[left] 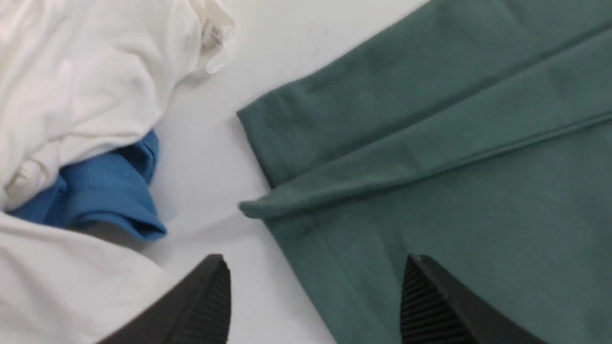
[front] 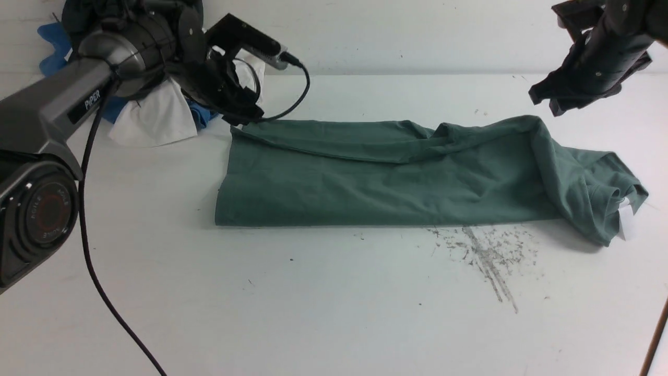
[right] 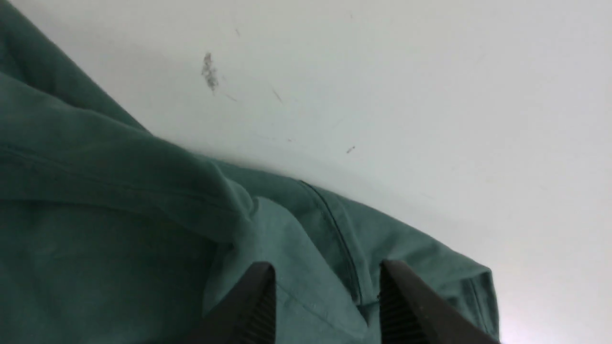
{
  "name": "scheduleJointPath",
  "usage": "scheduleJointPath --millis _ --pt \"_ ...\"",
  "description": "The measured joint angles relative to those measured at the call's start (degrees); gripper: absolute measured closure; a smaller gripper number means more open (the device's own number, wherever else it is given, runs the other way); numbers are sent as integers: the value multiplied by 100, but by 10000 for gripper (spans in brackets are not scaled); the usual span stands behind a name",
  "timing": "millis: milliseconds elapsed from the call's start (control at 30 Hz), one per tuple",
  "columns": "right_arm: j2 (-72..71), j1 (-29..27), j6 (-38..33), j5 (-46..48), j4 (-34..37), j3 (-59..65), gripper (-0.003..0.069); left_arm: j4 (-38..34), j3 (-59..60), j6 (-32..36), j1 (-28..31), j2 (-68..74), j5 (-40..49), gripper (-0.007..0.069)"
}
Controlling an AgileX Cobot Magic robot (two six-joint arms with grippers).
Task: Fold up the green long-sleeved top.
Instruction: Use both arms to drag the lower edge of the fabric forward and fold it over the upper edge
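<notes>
The green long-sleeved top [front: 386, 177] lies across the white table, folded into a long band, with its bunched neck end and white label [front: 626, 218] at the right. My left gripper [front: 242, 114] hovers over the band's far-left corner. In the left wrist view the left gripper [left: 314, 260] is open, straddling the cloth's edge [left: 430, 143] with nothing pinched. My right gripper [front: 561, 102] hangs above the right end. In the right wrist view the right gripper [right: 327, 265] is open, and the rumpled green cloth [right: 143, 191] lies below and between its fingers, not gripped.
A pile of white [front: 151, 117], blue and dark garments sits at the back left, close to the left gripper; the white garment [left: 71, 71] and the blue garment [left: 105, 186] also show in the left wrist view. Grey scuff marks [front: 488, 253] lie in front of the top. A black cable [front: 104, 297] trails at the left.
</notes>
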Motion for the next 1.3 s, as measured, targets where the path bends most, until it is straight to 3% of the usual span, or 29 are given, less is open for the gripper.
scheduleJointPath --millis 100,200,400,667,933,1100,1167,1200,1233,1300 --pt "-238 0 -6 389 65 -2 267 1 -47 -156 -254 -149 617 218" --pt "-696 -24 -189 663 395 298 246 1 -59 -42 -687 -46 1508 358" --pt "-1396 -35 -246 614 681 1910 255 68 -48 162 -798 606 1869 601" --pt "-1778 -35 118 -1099 341 4278 257 -375 -112 157 -380 930 1608 632" --pt "-1305 -35 468 -2599 311 4776 270 -557 -157 157 -259 980 1652 632" --pt "-1256 -35 676 -2714 140 4782 393 -564 -161 162 -252 984 1663 632" --pt "-1357 -11 774 -2489 59 4782 532 -599 -161 162 -228 984 1676 632" --pt "-1372 1 773 -2461 53 4782 543 -612 -161 162 -227 984 1676 632" --pt "-1550 70 773 -2249 41 4792 613 -686 -161 162 -184 984 1682 632" --pt "-1742 148 758 -2078 35 4792 635 -737 -161 162 -134 984 1697 632"
